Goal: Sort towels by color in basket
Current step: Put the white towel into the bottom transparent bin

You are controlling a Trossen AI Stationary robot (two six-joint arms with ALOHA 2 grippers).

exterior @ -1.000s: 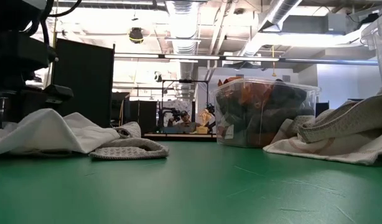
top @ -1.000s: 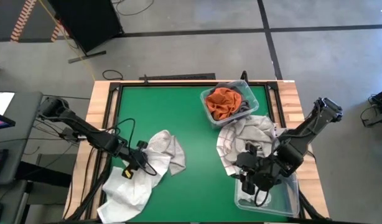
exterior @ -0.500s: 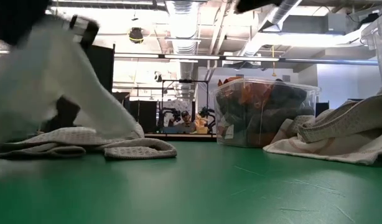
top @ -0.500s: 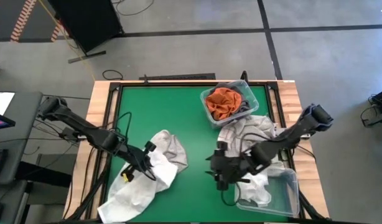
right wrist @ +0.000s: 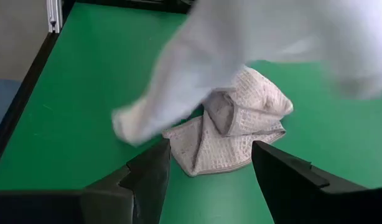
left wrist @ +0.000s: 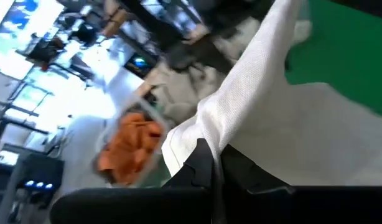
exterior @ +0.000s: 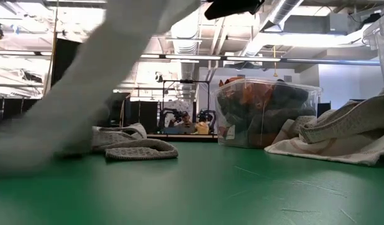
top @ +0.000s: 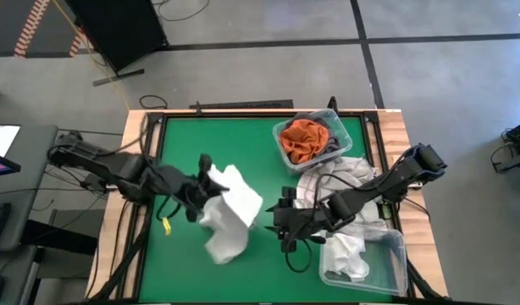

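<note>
My left gripper [top: 206,180] is over the table's middle left, shut on a plain white towel [top: 232,213] that hangs below it. In the low view that towel [exterior: 85,94] sweeps across as a blur. A pale waffle-weave towel [right wrist: 233,129] lies crumpled on the green table under it and also shows in the low view [exterior: 134,147]. My right gripper [top: 280,224] is open, level, just right of the hanging towel, touching nothing. A clear basket [top: 285,157] at the far right holds rust orange [top: 303,138] and dark grey towels. My left gripper [left wrist: 211,159] pinches the white towel between its two fingers at a bunched fold near its top [left wrist: 217,134]. The cloth hangs slack below the fingers. Whether its lower end [right wrist: 130,123] rests on the table, I cannot tell.
A heap of pale towels [top: 334,182] lies at the right side, beside the orange basket. A second clear bin [top: 397,254] at the near right corner holds white cloth [top: 346,258]. Bare green table [top: 201,135] stretches along the far left.
My left gripper has risen and moved right and toward the far edge, pulling the white towel up off the near-left table until it hangs. The waffle towel has stayed on the table. My right gripper has travelled left from above the near-right bin toward the hanging towel.
</note>
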